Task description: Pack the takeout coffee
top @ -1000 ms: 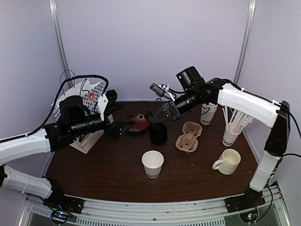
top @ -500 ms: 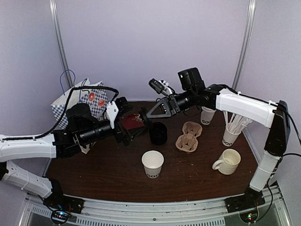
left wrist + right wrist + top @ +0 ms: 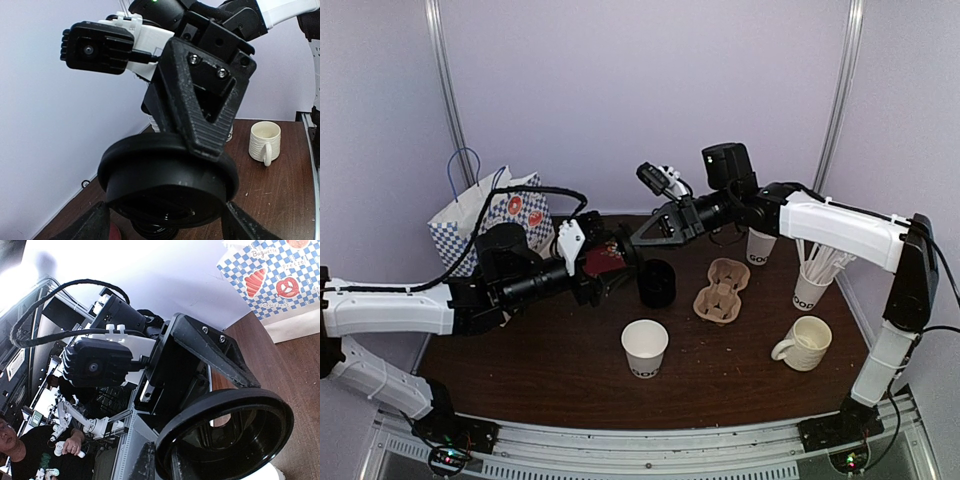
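A black dome lid (image 3: 165, 185) hangs in the air between both grippers; it also shows in the right wrist view (image 3: 225, 430). My right gripper (image 3: 162, 465) is shut on the lid's rim, one finger (image 3: 205, 115) lying over its top. My left gripper (image 3: 165, 225) is open, its jaws flanking the lid's sides. In the top view the left gripper (image 3: 612, 270) and right gripper (image 3: 638, 238) meet above the table's back middle. A lidless white "GOOD" cup (image 3: 644, 347) stands in front. The brown two-cup carrier (image 3: 722, 290) lies empty to the right.
A black stack of lids (image 3: 657, 283) stands below the grippers. A red dish (image 3: 600, 258) lies behind the left gripper. A checked paper bag (image 3: 490, 215) stands back left. Stacked white cups (image 3: 760, 245), a cup of sticks (image 3: 810, 280) and a cream mug (image 3: 805, 343) are at the right.
My right gripper lifted off the lid stack and moved left with a lid. My left gripper swung right and came around that lid.
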Robot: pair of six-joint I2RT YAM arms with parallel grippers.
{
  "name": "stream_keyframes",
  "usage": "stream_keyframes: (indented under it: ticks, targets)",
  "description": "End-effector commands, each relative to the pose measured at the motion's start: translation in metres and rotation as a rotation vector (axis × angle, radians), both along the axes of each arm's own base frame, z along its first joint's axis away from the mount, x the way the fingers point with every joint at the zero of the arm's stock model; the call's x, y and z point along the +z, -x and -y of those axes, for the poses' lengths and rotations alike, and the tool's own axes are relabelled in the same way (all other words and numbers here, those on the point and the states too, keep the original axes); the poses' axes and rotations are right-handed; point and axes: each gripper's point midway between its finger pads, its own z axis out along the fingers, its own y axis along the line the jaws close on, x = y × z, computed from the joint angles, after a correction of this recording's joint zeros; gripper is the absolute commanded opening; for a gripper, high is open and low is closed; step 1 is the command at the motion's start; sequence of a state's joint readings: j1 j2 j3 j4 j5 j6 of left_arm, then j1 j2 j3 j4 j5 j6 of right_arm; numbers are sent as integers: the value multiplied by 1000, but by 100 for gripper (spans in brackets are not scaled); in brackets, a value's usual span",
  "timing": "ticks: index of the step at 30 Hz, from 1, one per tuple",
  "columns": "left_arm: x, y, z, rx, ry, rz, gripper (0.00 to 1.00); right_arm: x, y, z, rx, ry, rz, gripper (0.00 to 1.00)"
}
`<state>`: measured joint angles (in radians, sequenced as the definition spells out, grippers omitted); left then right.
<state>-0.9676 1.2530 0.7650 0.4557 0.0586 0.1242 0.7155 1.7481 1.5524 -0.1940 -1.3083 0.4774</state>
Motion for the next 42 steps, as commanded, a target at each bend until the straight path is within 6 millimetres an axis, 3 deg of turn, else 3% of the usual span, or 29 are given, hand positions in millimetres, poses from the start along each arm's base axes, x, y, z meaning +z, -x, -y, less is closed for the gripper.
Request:
stream_keyframes:
  ticks: [1, 4, 10, 19, 20, 23, 26, 28, 32, 37, 39, 42]
  targets:
    - [24, 1, 5, -13, 71, 40, 77, 20, 7, 6, 15, -61, 35, 10]
    - [24, -1, 6, -12, 75, 38, 76, 18, 6, 6, 11, -57, 33, 10]
    - [25, -7, 8, 8, 98, 30, 84, 19, 8, 7, 11, -59, 35, 10]
    - [28, -5, 11, -9, 108, 17, 73, 15, 8, 9, 2, -48, 42, 11]
    - [29, -6, 11, -3, 110, 16, 72, 14, 8, 9, 0, -45, 51, 13]
    - [26, -8, 10, 12, 90, -10, 71, 12, 1, 17, -31, -15, 104, 31]
    - [19, -9, 10, 22, 25, -81, 70, 6, -12, 41, -106, 89, 257, 47]
    - [12, -7, 8, 21, -38, -134, 69, -1, -20, 61, -153, 179, 386, 51]
    - [-3, 2, 2, 16, -200, -267, 68, -18, -40, 103, -281, 327, 532, 53]
    - [-29, 17, -3, -23, -420, -451, 68, -57, -87, 162, -514, 557, 652, 56]
    - [-39, 25, 0, -57, -484, -511, 67, -76, -98, 178, -564, 623, 672, 56]
    - [-53, 31, 1, -55, -569, -585, 67, -97, -101, 184, -568, 649, 685, 56]
